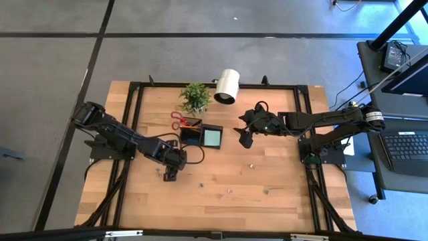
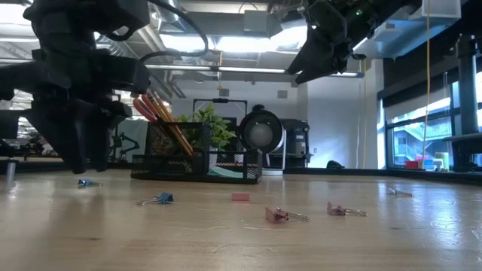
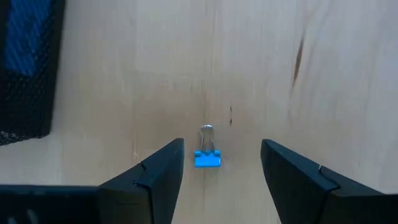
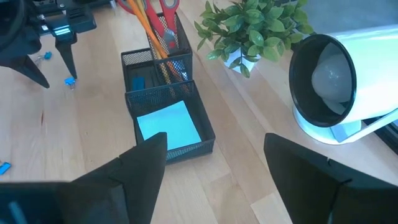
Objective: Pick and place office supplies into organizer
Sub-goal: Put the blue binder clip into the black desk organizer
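Observation:
My left gripper (image 3: 222, 167) (image 1: 168, 176) points down at the table, open, one finger on either side of a small blue binder clip (image 3: 207, 158) (image 2: 86, 182) without touching it. The clip lies flat on the wood. The black mesh organizer (image 1: 200, 134) (image 4: 166, 99) holds red-handled scissors (image 4: 168, 12) and pencils (image 4: 146, 28) standing in its tall cup, and a pale teal note pad (image 4: 169, 127) lying in its low tray. My right gripper (image 4: 214, 158) (image 1: 241, 136) hovers open in the air to the right of the organizer.
Several more clips lie loose on the near half of the table, among them a blue one (image 2: 157, 199) and red ones (image 2: 276, 215) (image 2: 339, 209); a small pink piece (image 2: 240, 197) lies between them. A green potted plant (image 1: 195, 98) and a white lamp (image 1: 227, 86) stand behind the organizer.

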